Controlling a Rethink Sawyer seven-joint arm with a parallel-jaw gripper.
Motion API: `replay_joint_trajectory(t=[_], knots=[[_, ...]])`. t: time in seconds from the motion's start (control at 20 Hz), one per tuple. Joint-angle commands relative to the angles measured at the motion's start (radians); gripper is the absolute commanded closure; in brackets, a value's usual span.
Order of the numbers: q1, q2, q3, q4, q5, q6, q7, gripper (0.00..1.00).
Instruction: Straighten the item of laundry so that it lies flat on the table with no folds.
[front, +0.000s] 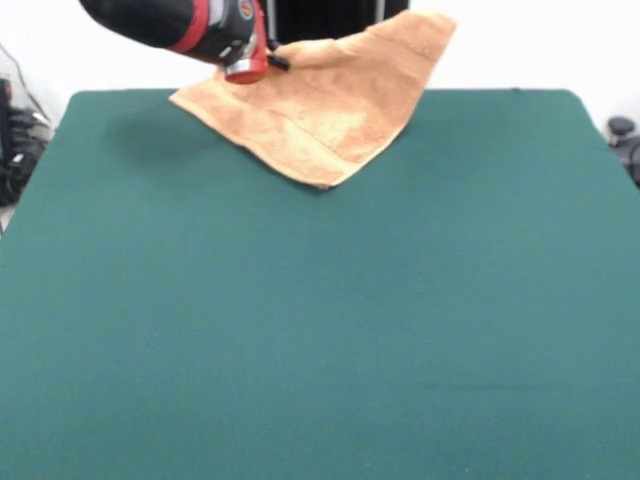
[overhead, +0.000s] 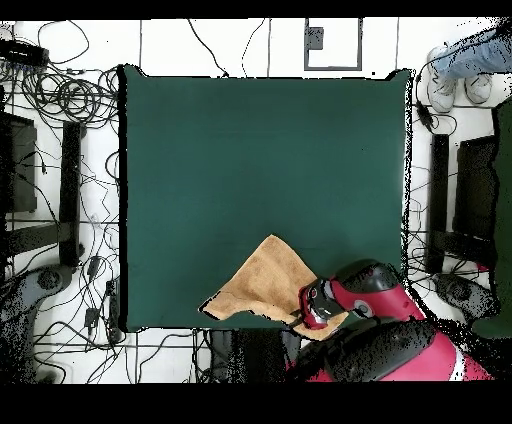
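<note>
The item of laundry (front: 335, 105), an orange-tan terry towel with a woven band stripe, is at the far side of the green table (front: 320, 340). One pointed corner rests towards the table's middle, while its upper part rises past the table's far edge. My gripper (front: 277, 58) is shut on the towel's upper edge at the left. In the overhead view the towel (overhead: 262, 285) lies at the table's (overhead: 260, 150) bottom edge, with the gripper (overhead: 306, 300) at its right side and the red arm covering that corner.
Cables (overhead: 65, 95) and black equipment (overhead: 30, 230) lie on the floor left of the table in the overhead view. A person's legs and shoes (overhead: 462, 68) show at the top right. More black gear (overhead: 455, 200) stands along the right side.
</note>
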Motion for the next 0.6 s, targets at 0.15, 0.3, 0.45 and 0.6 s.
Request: replay_joint_trajectory(t=[0.15, 0.3, 0.45, 0.6], knots=[[0.010, 0.022, 0.046, -0.090, 0.011, 0.097, 0.110, 1.00], [0.019, -0.004, 0.025, -0.093, -0.001, 0.135, 0.126, 1.00], [0.038, -0.038, -0.005, -0.120, -0.034, 0.219, 0.143, 1.00], [0.044, -0.054, -0.030, -0.180, -0.078, 0.320, 0.146, 1.00]])
